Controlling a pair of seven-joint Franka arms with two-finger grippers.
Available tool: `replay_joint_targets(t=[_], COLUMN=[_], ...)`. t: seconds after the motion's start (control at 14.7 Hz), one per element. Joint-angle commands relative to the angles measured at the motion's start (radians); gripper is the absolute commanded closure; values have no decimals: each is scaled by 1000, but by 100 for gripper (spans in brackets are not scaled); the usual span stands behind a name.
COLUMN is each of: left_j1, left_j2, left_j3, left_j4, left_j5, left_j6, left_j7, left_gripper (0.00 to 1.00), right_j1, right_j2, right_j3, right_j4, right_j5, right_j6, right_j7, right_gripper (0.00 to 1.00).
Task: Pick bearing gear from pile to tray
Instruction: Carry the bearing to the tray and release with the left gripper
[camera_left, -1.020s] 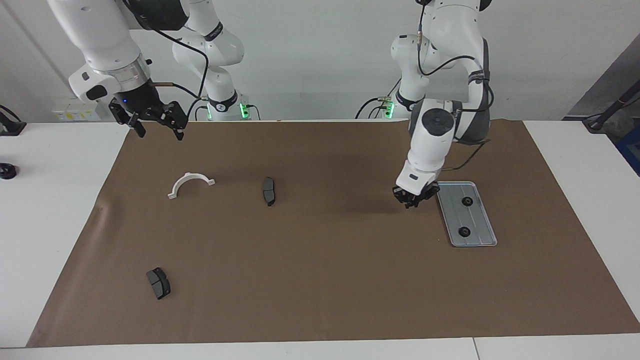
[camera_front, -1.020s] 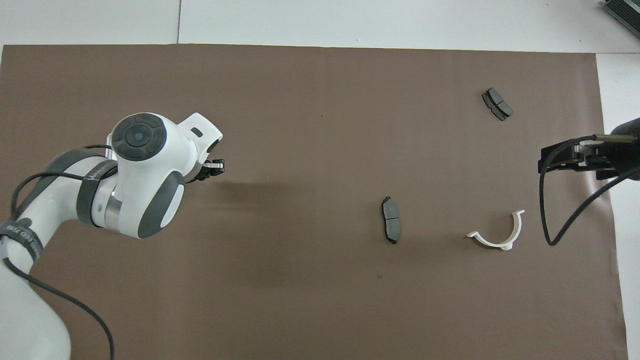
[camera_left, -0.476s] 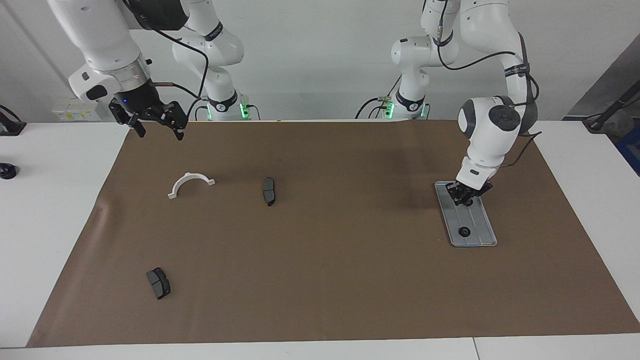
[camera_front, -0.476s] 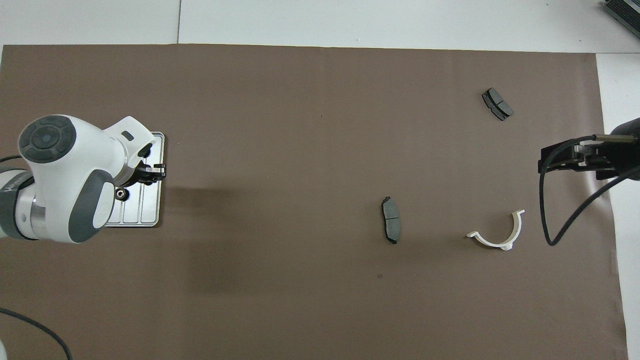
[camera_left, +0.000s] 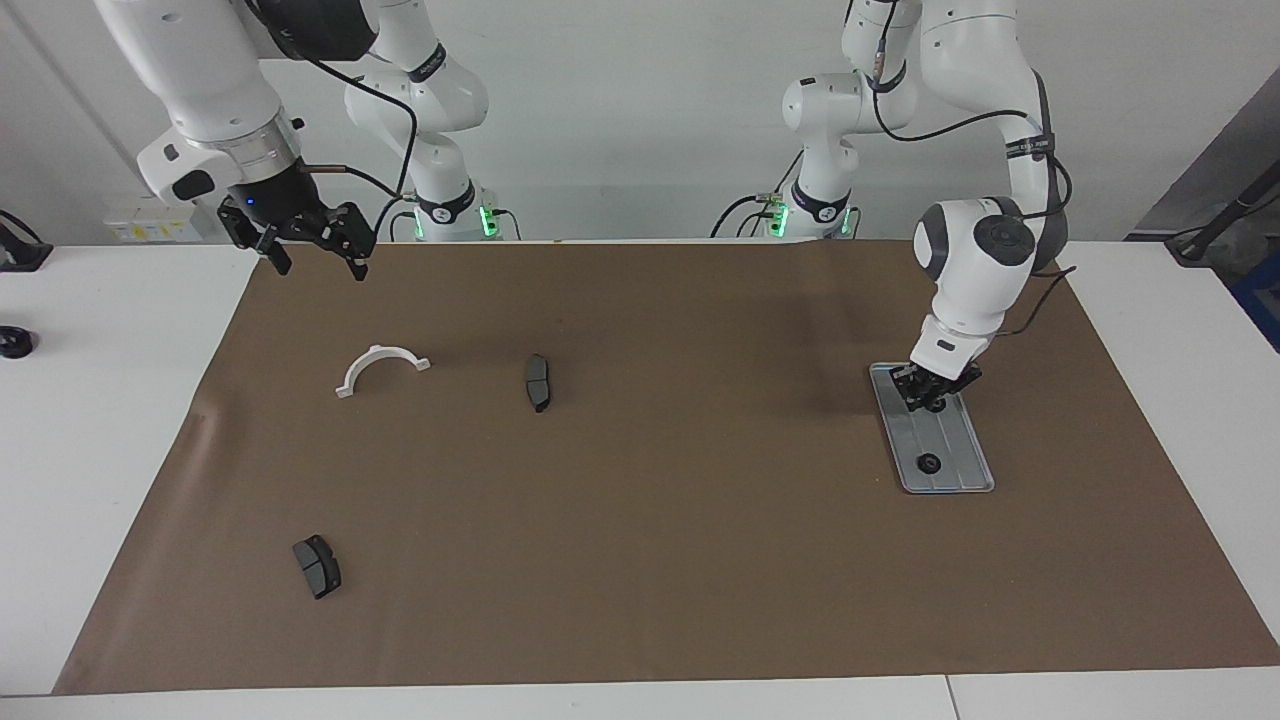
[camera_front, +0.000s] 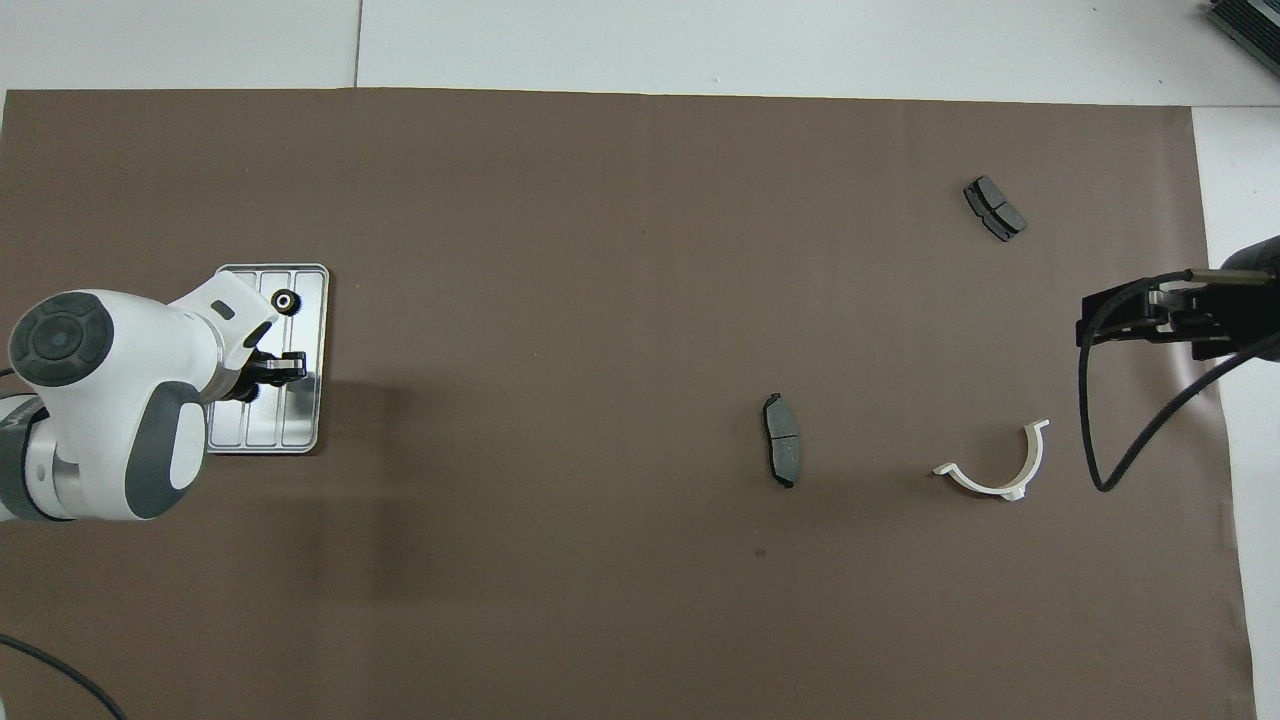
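Note:
The silver ridged tray (camera_left: 962, 450) (camera_front: 300, 425) lies on the brown mat toward the left arm's end of the table. One small black bearing gear (camera_left: 928, 462) (camera_front: 285, 300) rests at the tray's end farther from the robots. My left gripper (camera_left: 930, 397) (camera_front: 285, 366) hangs low over the tray's nearer end, shut on a small dark bearing gear and hiding the tray under it. What shows of the pile is a white half-ring bracket (camera_left: 380, 365) (camera_front: 995, 475) and two dark brake pads (camera_left: 537, 382) (camera_left: 317, 566). My right gripper (camera_left: 318, 266) (camera_front: 1090, 320) waits open, raised over the mat's corner by its base.
The brown mat (camera_left: 640, 560) covers most of the white table. A small black object (camera_left: 14, 342) sits on the bare table past the right arm's end of the mat. Cables trail from both wrists.
The left arm swung from over the mat beside the tray to over the tray's nearer end, then settled slightly. The right arm has not moved.

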Motion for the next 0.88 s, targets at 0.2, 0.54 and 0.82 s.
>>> replay_joint_targets(t=[0.2,0.54,0.82], left_j1=[11,-3,-4], left_j2=[9,6,-69], left_j3=[-7,-5,-10], left_j4=[-19,15,36], left_j5=[-23,-23,-20], left_j6=[38,1,-66], left_j7=[59,59,67], left_gripper=[58,0,0], right_j1=[-3,-3,-3], right_j2=[-15,-15,-15], right_j3=[1,1,1], right_j4=[-11,-11,-11], right_j5=[18,18,18], right_j6=[-13,-13,-13], right_j7=[-23,-21,-21], right_gripper=[0,0,0])
